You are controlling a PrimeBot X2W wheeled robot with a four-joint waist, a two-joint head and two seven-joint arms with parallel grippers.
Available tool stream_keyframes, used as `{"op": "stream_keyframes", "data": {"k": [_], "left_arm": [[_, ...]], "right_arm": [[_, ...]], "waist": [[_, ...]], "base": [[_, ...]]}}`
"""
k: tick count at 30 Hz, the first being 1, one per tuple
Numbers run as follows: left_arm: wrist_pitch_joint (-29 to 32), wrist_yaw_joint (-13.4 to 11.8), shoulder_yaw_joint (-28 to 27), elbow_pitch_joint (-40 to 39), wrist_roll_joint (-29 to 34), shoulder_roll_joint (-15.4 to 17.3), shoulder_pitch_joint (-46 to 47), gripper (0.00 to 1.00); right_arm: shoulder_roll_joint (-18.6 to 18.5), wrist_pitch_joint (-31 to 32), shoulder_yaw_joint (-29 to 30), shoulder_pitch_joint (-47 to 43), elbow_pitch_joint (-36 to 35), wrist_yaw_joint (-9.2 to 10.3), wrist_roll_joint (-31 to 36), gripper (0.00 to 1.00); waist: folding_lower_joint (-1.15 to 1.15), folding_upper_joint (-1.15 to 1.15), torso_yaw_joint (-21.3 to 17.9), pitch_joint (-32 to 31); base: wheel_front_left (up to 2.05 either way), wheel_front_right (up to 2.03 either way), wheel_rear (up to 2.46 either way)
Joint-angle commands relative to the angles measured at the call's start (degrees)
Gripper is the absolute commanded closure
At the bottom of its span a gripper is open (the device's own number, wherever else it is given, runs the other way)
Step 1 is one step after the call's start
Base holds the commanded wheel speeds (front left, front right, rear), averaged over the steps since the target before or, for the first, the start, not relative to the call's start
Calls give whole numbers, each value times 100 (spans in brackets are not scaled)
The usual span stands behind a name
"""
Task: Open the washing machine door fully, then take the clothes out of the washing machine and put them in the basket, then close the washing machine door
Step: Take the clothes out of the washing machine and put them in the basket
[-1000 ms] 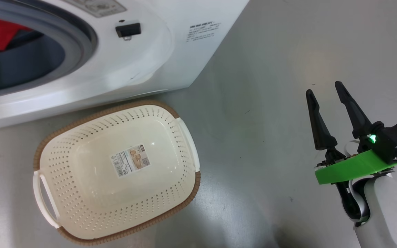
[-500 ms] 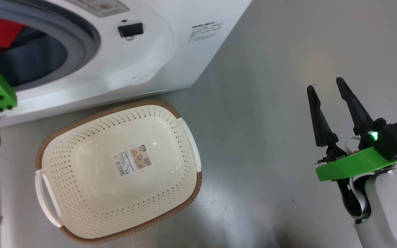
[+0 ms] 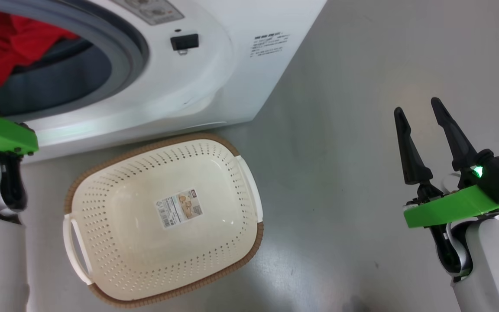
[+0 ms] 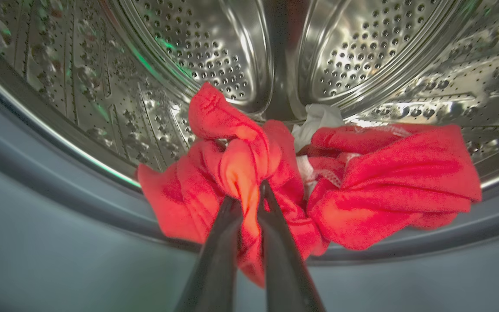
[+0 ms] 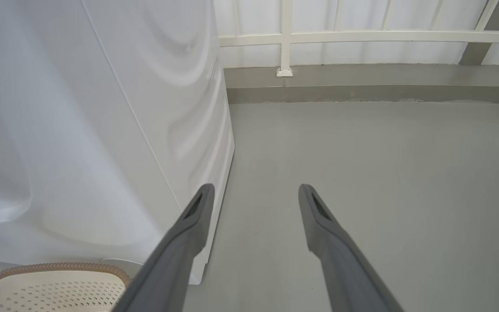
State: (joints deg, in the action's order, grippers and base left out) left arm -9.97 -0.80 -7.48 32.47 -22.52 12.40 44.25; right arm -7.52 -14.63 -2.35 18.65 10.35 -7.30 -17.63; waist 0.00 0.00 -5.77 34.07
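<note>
The clothes (image 4: 375, 182) are lying in a bright red bunch at the front edge of the steel drum (image 4: 215, 47), sagging over its lip toward the grey rubber ring (image 4: 59, 234) — a scrap of white (image 4: 319, 119) is showing behind the folds. The left gripper (image 4: 249, 193) is reaching into the opening, and its jaws are pinching a raised fold of the red cloth, nearly closed with the fabric squeezed between them.

In the head view the red bunch is sitting inside the mouth of the washing machine (image 3: 215, 86), toward the left of the opening. The left arm's green bracket (image 3: 2, 135) is hanging just in front of the machine's lower front edge. A black latch (image 3: 184, 42) and a small printed label (image 3: 269, 43) are showing on the machine's white front.

The basket (image 3: 145, 149) is standing on the floor (image 3: 340, 130) just in front of the machine, near its front right corner, open side up, with its sticker label (image 3: 179, 208) showing on the bottom.

The right gripper (image 3: 417, 105) is hovering over the floor well to the right of the basket — its jaws are standing wide apart, gripping nothing. In its wrist view the machine's white side panel (image 5: 145, 108) is running back toward the floor's far edge, where a pale railing (image 5: 284, 39) is standing.
</note>
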Motion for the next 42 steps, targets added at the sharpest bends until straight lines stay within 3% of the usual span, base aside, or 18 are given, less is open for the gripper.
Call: {"op": "stream_keyframes", "data": {"k": [1, 7, 22, 33, 42], "left_arm": [[-113, 50, -156, -101, -6, 216, -158, 100], [-459, 181, -208, -90, 33, 109, -284, 100], [-502, 331, -426, -1084, 321, -395, -1057, 100], [-502, 360, -358, -1945, 436, -580, -1684, 100], [-142, 275, -181, -2937, 438, -655, -2211, 100]], "right_arm": [[-70, -37, -63, -232, -141, -19, 26, 0], [-94, -37, -51, -371, -135, -19, 76, 0], [-142, -37, -23, -785, -22, -19, 145, 0], [-113, -37, -63, -1037, 79, -19, 179, 0], [-64, -37, -31, -1200, 130, -19, 200, 0]], "waist": [[0, 0, 65, -97], [0, 0, 175, -369], [0, 0, 427, -1314], [0, 0, 495, -1910], [0, 0, 514, -2296]], "base": [[0, 0, 0], [0, 0, 0], [0, 0, 0], [0, 0, 0], [0, 0, 0]]}}
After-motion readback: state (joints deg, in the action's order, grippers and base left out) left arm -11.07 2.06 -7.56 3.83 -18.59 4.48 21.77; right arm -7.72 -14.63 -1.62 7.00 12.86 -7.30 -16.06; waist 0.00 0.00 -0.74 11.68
